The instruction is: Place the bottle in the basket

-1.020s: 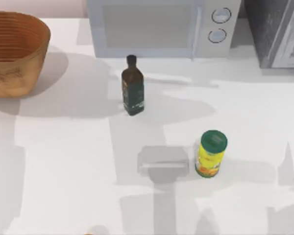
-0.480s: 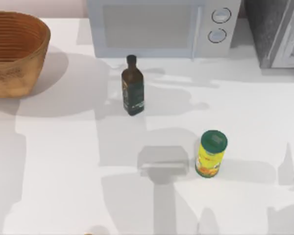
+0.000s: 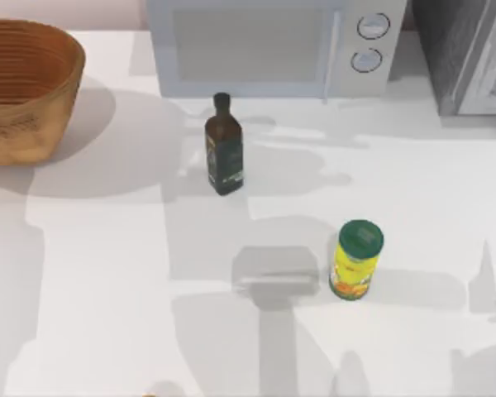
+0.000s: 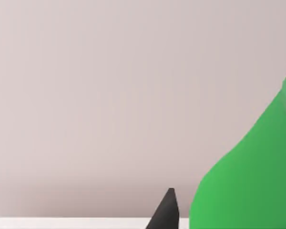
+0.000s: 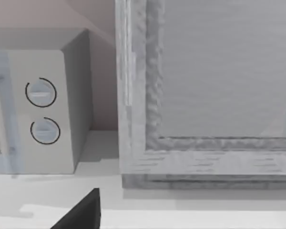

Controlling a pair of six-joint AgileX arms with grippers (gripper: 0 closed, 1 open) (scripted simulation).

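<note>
You've got the white table (image 3: 107,289) with the microwave (image 3: 248,50) and a grey cabinet (image 3: 463,50) along the back. The basket (image 3: 33,91) sits at the far left corner, well apart from everything else. It's a wide orange-brown wicker thing with ribbed sides, so it's an easy target.

The bottle (image 4: 248,181) is right up against the left wrist camera, just beside the left gripper (image 4: 168,212). It's smooth bright green plastic with a curved shoulder, seen against the bare back wall. Honestly I can't tell from this whether the claw is pinching it or spread around it.

My read is you're in the carry step, with the drop not yet done. Next you need to bring the bottle over the basket's open mouth, lower it inside the rim, then let go.

The dark brown bottle (image 3: 223,149) and the yellow can (image 3: 357,260) stand mid-table, so ignore both. The right gripper (image 5: 83,214) is parked facing the cabinet, and I can't tell its state either.
</note>
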